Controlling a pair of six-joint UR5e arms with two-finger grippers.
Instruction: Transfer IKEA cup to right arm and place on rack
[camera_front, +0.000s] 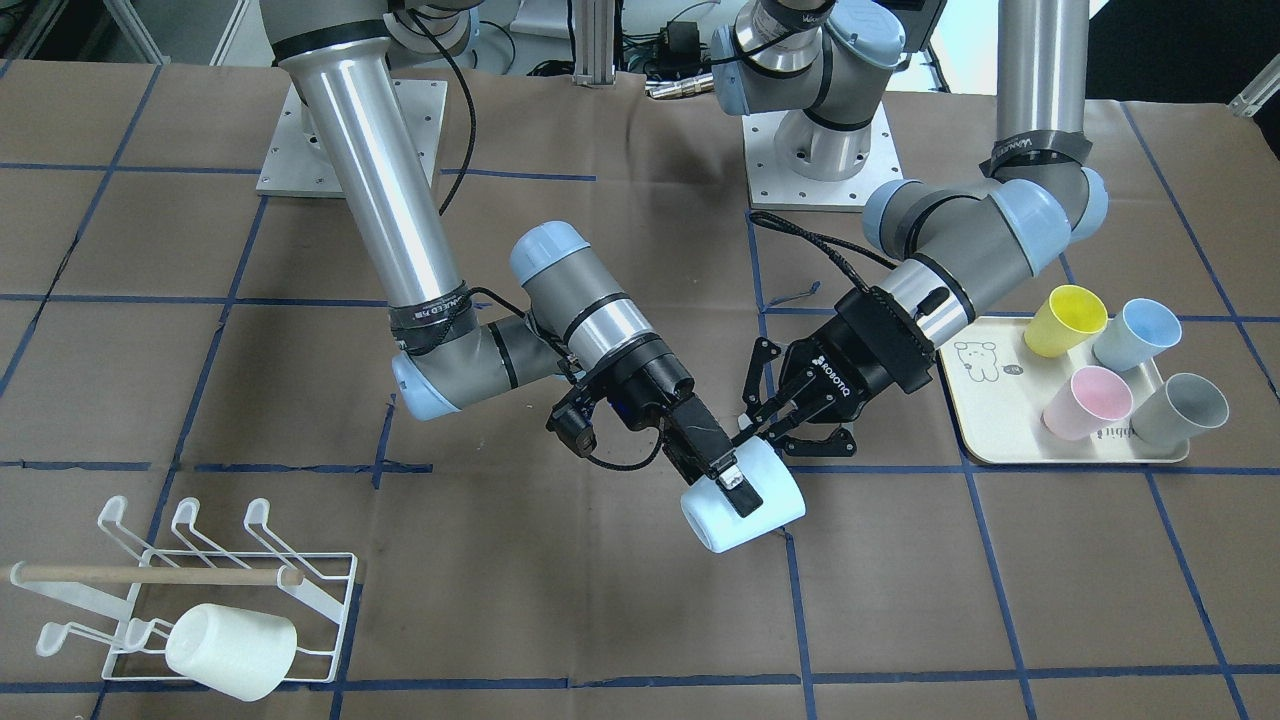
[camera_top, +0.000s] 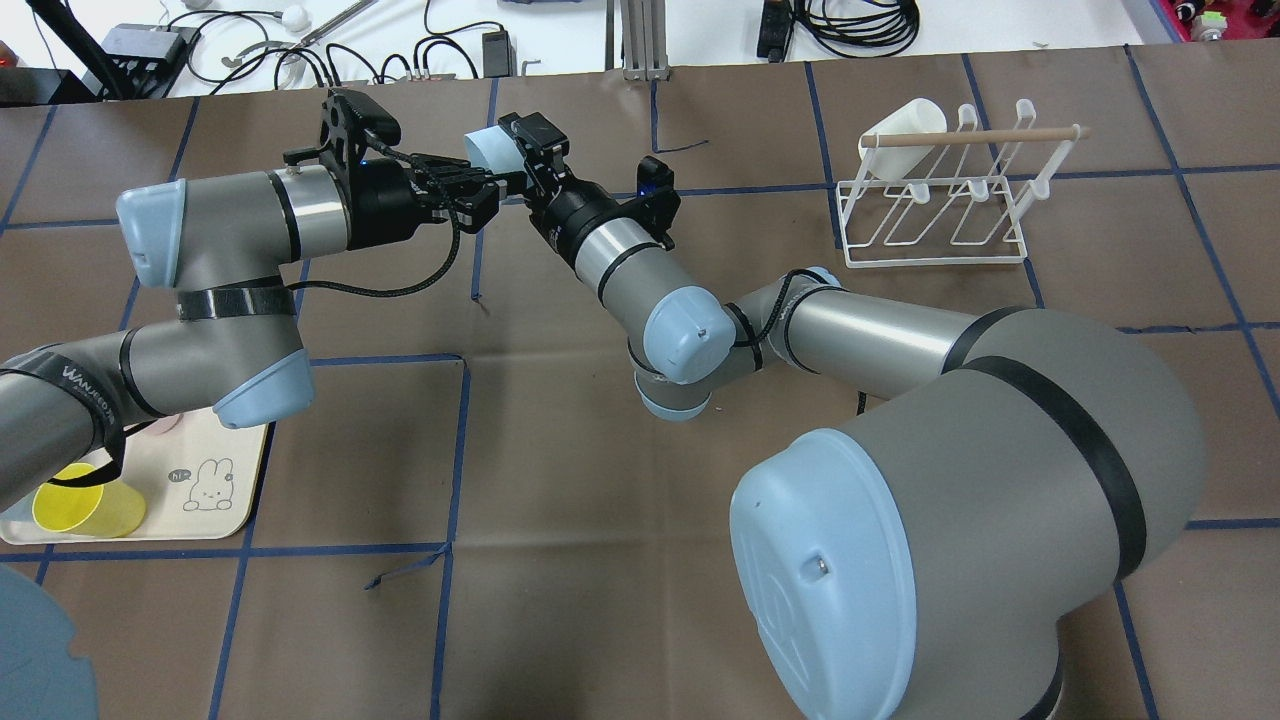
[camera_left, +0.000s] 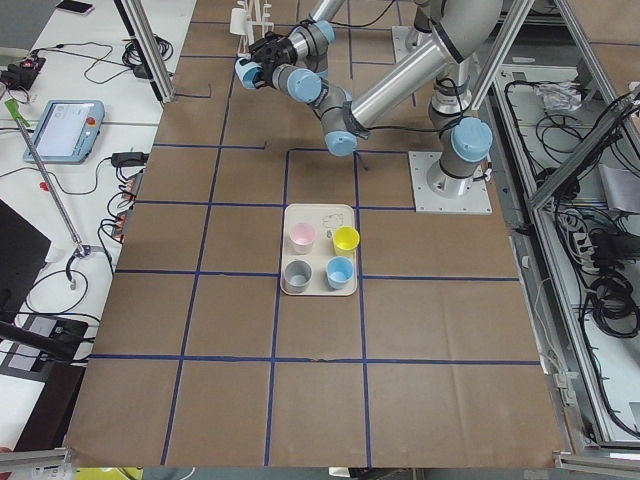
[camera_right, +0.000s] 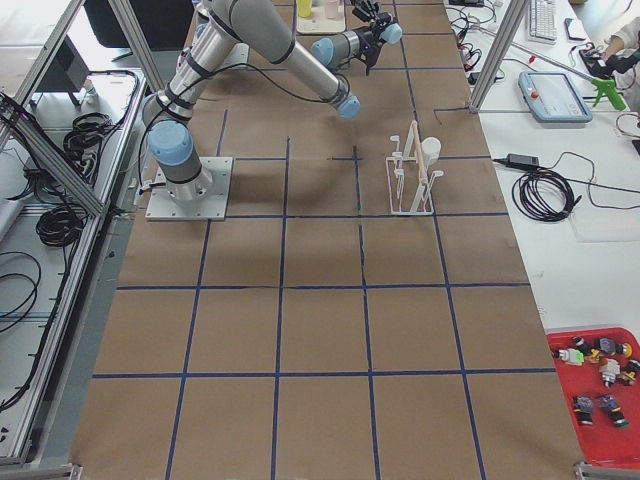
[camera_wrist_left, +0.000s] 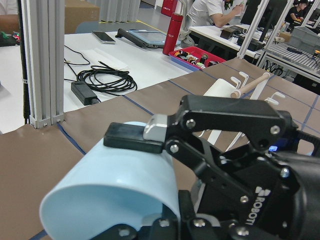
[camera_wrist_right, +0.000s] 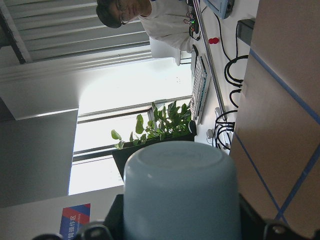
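A pale blue cup (camera_front: 772, 508) is held on its side above the middle of the table. My right gripper (camera_front: 735, 490) comes in from the rack side and is shut on it, one finger lying along its wall. In the right wrist view the cup's base (camera_wrist_right: 180, 195) fills the space between the jaws. My left gripper (camera_front: 775, 435) is also closed on the cup from the tray side. In the left wrist view my right gripper's upper fingertip (camera_wrist_left: 131, 138) presses the cup's wall (camera_wrist_left: 110, 185). The white wire rack (camera_front: 150, 574) stands apart, near the table corner on my right.
A white cup (camera_front: 230, 650) hangs on the rack's front prongs. A cream tray (camera_front: 985, 400) on my left holds a yellow (camera_front: 1065, 320), a blue (camera_front: 1135, 335), a pink (camera_front: 1087, 402) and a grey cup (camera_front: 1180, 410). Brown paper with blue tape lines covers the table.
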